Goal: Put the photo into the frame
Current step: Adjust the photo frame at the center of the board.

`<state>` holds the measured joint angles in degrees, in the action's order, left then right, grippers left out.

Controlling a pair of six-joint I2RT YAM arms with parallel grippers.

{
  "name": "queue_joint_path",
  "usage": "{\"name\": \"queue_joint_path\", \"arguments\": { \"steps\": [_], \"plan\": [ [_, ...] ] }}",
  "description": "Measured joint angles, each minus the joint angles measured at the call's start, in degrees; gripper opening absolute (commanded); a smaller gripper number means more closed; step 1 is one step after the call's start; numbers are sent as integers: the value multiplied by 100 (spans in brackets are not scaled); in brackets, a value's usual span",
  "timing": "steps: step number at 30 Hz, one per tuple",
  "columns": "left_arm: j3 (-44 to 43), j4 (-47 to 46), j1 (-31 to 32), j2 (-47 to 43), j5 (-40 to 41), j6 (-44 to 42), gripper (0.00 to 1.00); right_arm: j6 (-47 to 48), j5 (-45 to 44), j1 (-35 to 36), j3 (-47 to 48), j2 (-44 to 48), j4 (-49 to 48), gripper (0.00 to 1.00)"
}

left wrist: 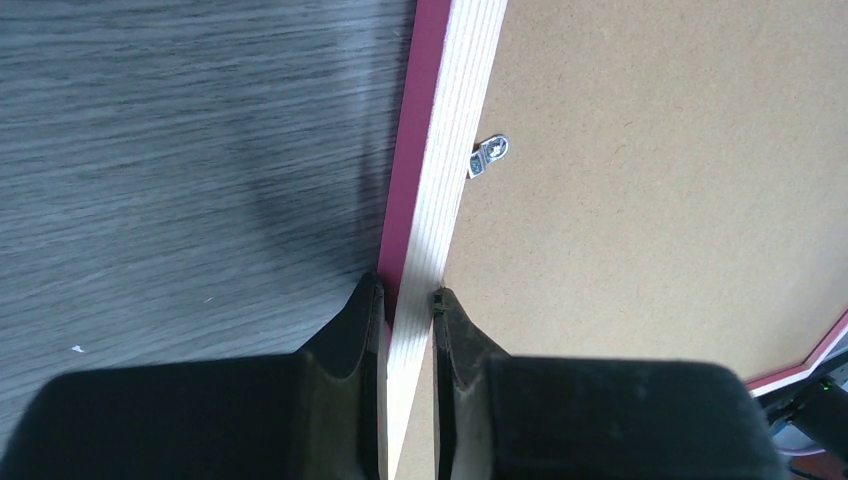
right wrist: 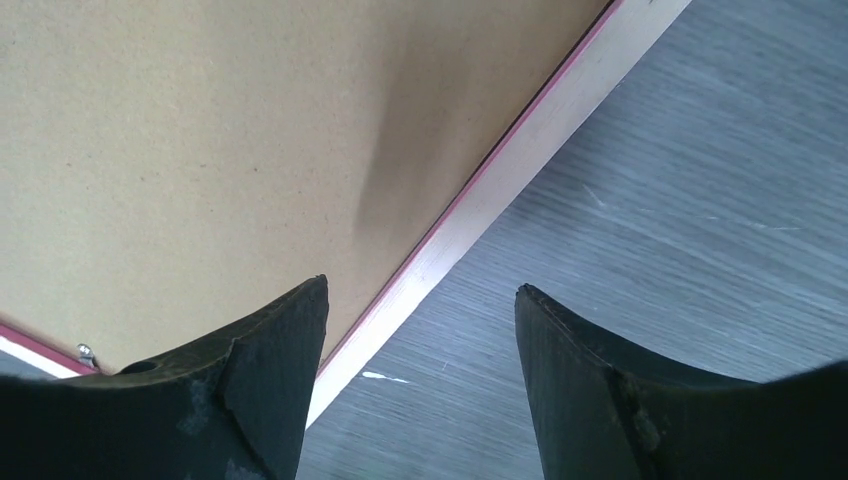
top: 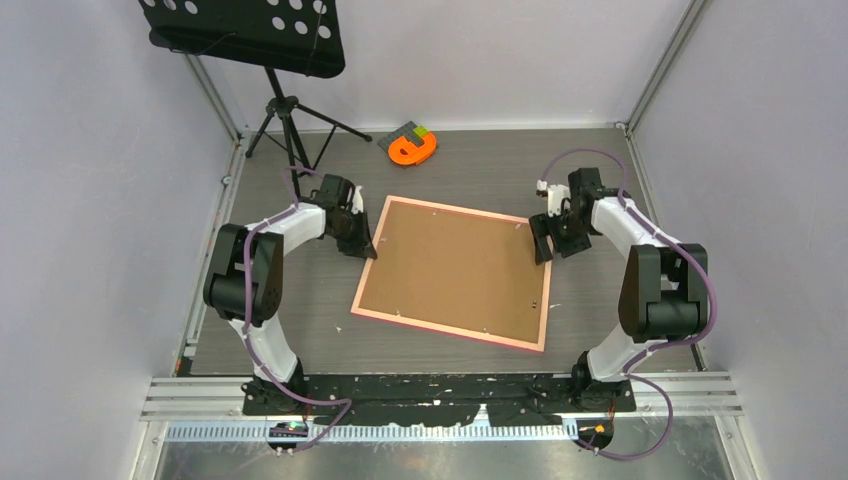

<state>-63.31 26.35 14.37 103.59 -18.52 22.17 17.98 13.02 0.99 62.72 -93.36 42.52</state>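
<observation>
Inspecting the frame (left wrist: 432, 180): face-down, backing board (left wrist: 650, 200) up, one rail clamped in my left pincer (left wrist: 408, 295); my right pincer (right wrist: 420, 287) gapes wide over the opposite rail. Light, stiff, I judge; grip rails. Photo unseen.

White arms (top: 292, 224) carry black joints and jaws (purple cables (top: 590, 151) looping alongside).
</observation>
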Motion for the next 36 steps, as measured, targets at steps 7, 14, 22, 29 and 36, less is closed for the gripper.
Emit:
{"name": "queue_joint_path", "arguments": {
  "steps": [7,14,22,29,36],
  "plan": [
    [87,-116,-2,-28,-79,57,0,-9,323,-297,-92,-101,-24,52],
    [221,-267,-9,-114,-76,131,0,-9,531,-474,-81,-610,-44,37],
    [304,-334,-9,-175,-66,136,0,-63,758,-522,155,-817,208,13],
    [328,-190,15,-199,-94,111,0,-50,813,-525,855,-1342,343,9],
    [343,-70,13,-219,-120,120,0,-28,776,-337,1998,-2070,330,26]
  ]
}}
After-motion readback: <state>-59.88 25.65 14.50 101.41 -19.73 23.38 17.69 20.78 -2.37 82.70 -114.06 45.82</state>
